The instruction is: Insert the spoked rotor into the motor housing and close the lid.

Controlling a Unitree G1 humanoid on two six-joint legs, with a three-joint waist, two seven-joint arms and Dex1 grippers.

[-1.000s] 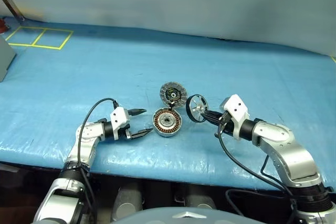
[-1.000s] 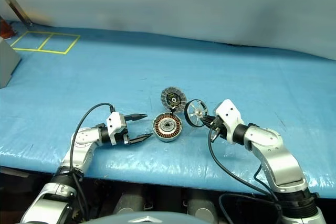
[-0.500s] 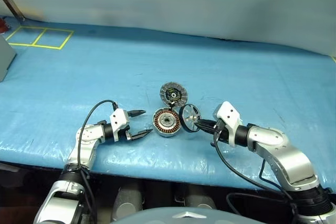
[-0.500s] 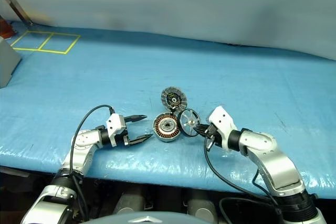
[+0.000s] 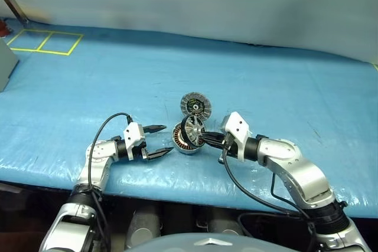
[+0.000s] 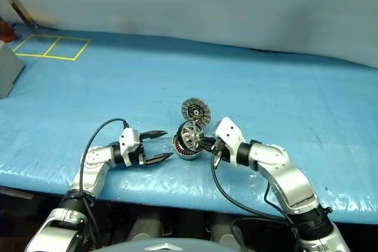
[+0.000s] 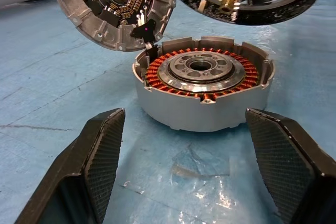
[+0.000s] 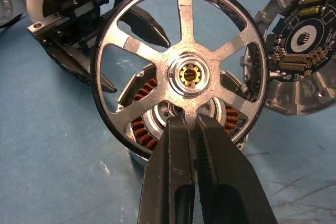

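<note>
I have the spoked rotor [image 8: 181, 72] pinched in my right hand [image 8: 190, 124], the two black fingers [image 8: 169, 171] closed tight on its lower rim and the spoke nearest the hub. The wheel is tilted, neither on edge nor flat: its face is turned toward my right wrist camera, so its axle slants well off level. From the head view it shows as a narrow tilted disc [image 5: 192, 129] hanging just above the motor housing [image 5: 186, 140], over the side nearest my right arm. Whether the rim touches the cup I cannot tell.

The housing [image 7: 202, 95] sits flat on the blue counter [image 5: 266, 87], open side up, copper windings ringing a silver hub whose axis points straight up. So the rotor's axle and the housing's axis stand at a slant to one another, well short of square, at this moment.

The lid [image 7: 113, 6] stands swung open on its hinge at the housing's far edge, tilted up and back, its inner face with dark centre and small parts turned toward my left wrist camera.

My left hand [image 5: 158, 140] is spread wide and holds nothing. It hangs low over the counter just beside the housing, fingers [image 7: 100, 156] pointed at the cup's wall with a gap between.
</note>
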